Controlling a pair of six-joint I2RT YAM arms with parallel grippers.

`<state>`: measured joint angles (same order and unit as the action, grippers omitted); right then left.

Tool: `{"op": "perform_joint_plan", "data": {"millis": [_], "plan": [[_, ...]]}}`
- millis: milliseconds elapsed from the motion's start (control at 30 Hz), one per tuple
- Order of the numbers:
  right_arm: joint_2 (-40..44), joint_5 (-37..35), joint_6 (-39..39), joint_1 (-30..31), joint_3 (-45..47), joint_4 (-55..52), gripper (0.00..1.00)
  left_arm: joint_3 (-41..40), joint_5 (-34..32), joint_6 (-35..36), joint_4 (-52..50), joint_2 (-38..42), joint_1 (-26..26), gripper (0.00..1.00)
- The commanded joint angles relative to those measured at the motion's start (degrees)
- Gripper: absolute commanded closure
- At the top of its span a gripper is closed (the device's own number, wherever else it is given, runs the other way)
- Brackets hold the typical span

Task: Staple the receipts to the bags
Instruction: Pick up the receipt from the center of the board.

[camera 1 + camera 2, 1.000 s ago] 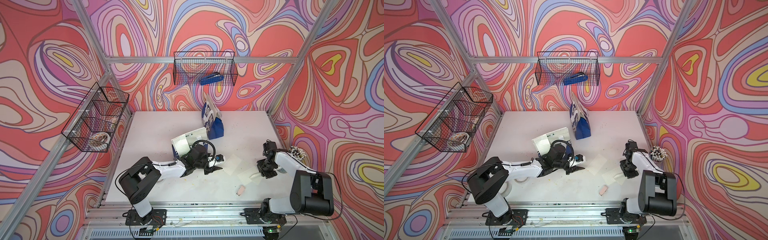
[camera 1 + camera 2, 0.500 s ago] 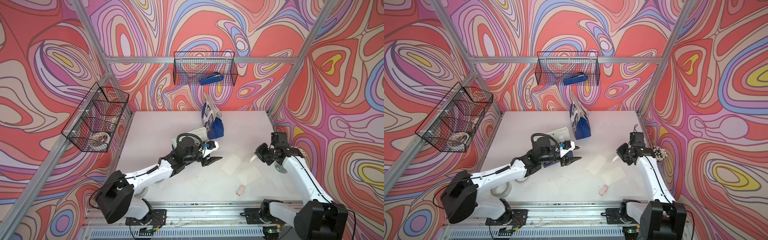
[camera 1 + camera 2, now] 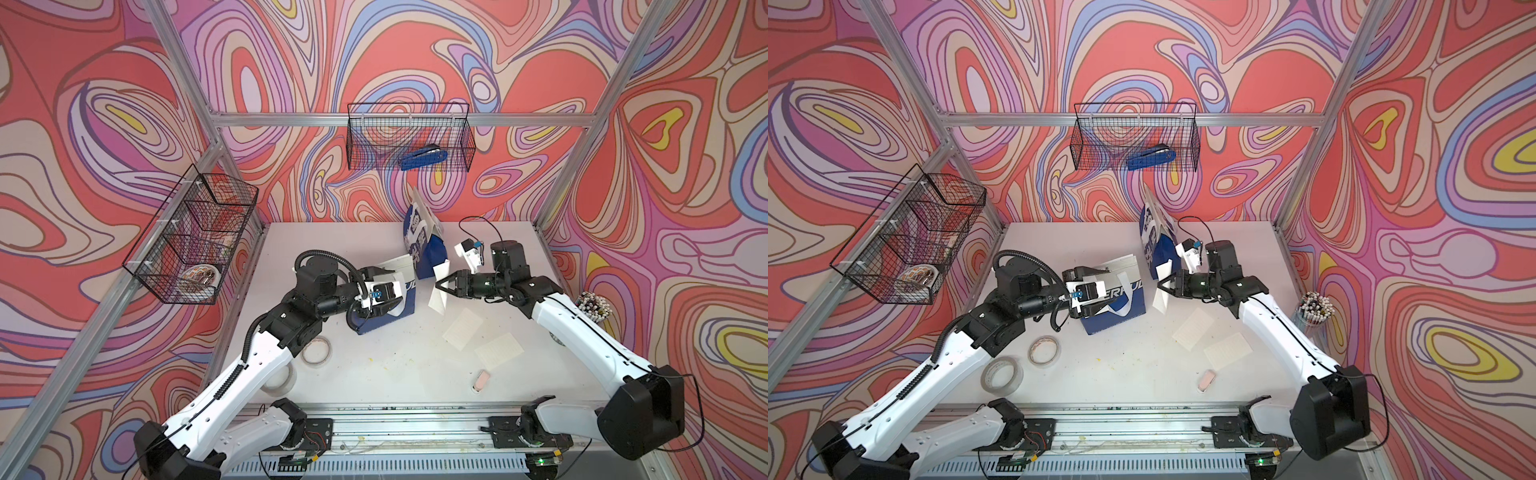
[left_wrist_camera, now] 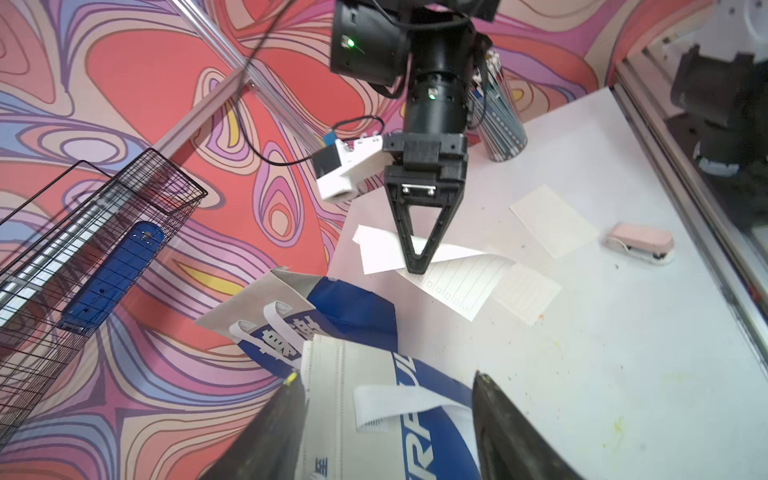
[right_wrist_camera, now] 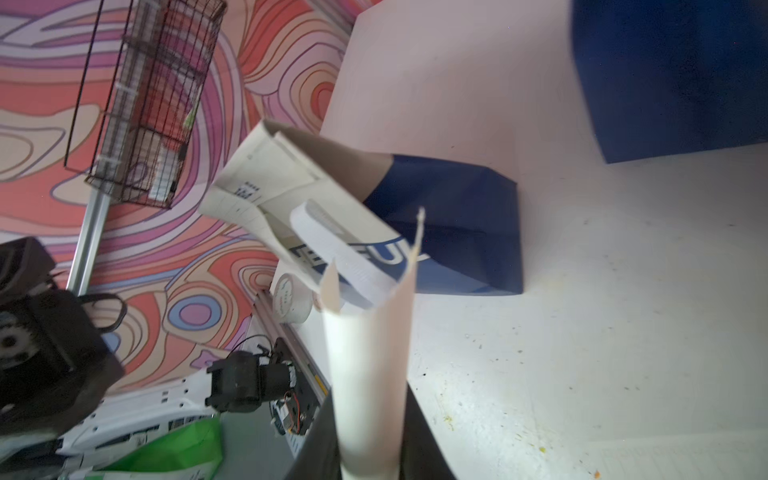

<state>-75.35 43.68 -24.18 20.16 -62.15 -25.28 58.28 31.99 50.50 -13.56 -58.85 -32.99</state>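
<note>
One receipt (image 3: 437, 297) hangs curled from the right gripper (image 3: 438, 284), whose black jaws are pinched narrow on its upper edge. Reading the table (image 3: 374, 374) in a top view as a dial, this slip sits at about 1 o'clock, between the two bags. The upright bag with Chinese characters (image 3: 430, 253) is just behind it toward 12. The upright bag with Latin lettering (image 3: 405, 297) is just beside it toward 9. I cannot tell whether the slip's lower edge touches the table. Two more receipts lie flat near 3 to 4 o'clock, one (image 3: 462, 332) closer to the centre than the other (image 3: 498, 351). The right arm rises from its base at 5 o'clock and bends at the elbow, with the forearm level and pointing toward 9. The left arm climbs from 7 o'clock and its wrist turns toward 3. The left gripper (image 4: 386, 380) stands wide over the Latin-lettered bag's open end, with a white strap handle (image 4: 395, 405) between its jaws and nothing clamped. A small pink stapler (image 3: 482, 379) lies at 5 o'clock, a tape roll (image 3: 316, 351) at 8 and a pen cup (image 3: 595, 305) at 3. A blue stapler (image 3: 424, 158) rests in the wire basket (image 3: 457, 137) on the back wall.
</note>
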Motion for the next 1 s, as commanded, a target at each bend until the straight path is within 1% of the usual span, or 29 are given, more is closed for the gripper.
{"op": "perform_joint_plan", "data": {"millis": [0,67,133,200,267,400,467,600,733,833,900,967], "plan": [[-2.4,6.0,5.4,3.3,-3.1,-0.8,0.77,-2.0,-2.4,17.1,-6.6,1.2,0.1,0.34],[-4.5,6.4,6.9,6.0,-4.9,-3.8,0.77,-4.9,-3.5,17.8,2.5,2.6,0.1,0.34],[-6.1,7.3,7.3,8.1,-5.9,-5.1,0.77,-6.7,-3.6,21.8,6.4,3.4,0.1,0.35],[-7.4,8.0,7.3,9.7,-6.6,-5.9,0.78,-5.5,-4.5,27.1,3.7,3.0,0.1,0.36],[-8.4,9.2,7.0,10.7,-6.9,-6.5,0.78,-5.4,-5.7,30.7,3.8,2.7,0.1,0.37],[-9.9,11.8,6.6,12.0,-7.2,-7.6,0.78,-5.3,-5.4,33.2,3.5,1.9,0.1,0.38],[-10.5,13.2,6.2,12.7,-7.1,-8.3,0.78,-4.9,-5.6,36.0,1.8,0.7,0.0,0.40],[-9.9,14.4,5.0,13.1,-6.3,-8.1,0.77,-4.6,-6.4,38.1,-0.8,-0.9,0.0,0.40],[-9.5,15.2,3.4,13.1,-6.2,-7.8,0.78,-6.0,-5.5,38.3,2.0,-1.9,0.0,0.40],[-9.2,15.9,3.1,13.8,-6.0,-7.4,0.78,-5.3,-5.3,40.8,0.6,-3.4,-0.1,0.40],[-9.2,15.9,3.5,13.9,-6.2,-8.1,0.78,-5.5,-5.5,40.4,2.4,-3.9,-0.4,0.40],[-9.2,15.6,3.9,14.0,-6.3,-9.0,0.78,-5.0,-5.8,41.3,2.0,-4.5,-0.7,0.41]]}}
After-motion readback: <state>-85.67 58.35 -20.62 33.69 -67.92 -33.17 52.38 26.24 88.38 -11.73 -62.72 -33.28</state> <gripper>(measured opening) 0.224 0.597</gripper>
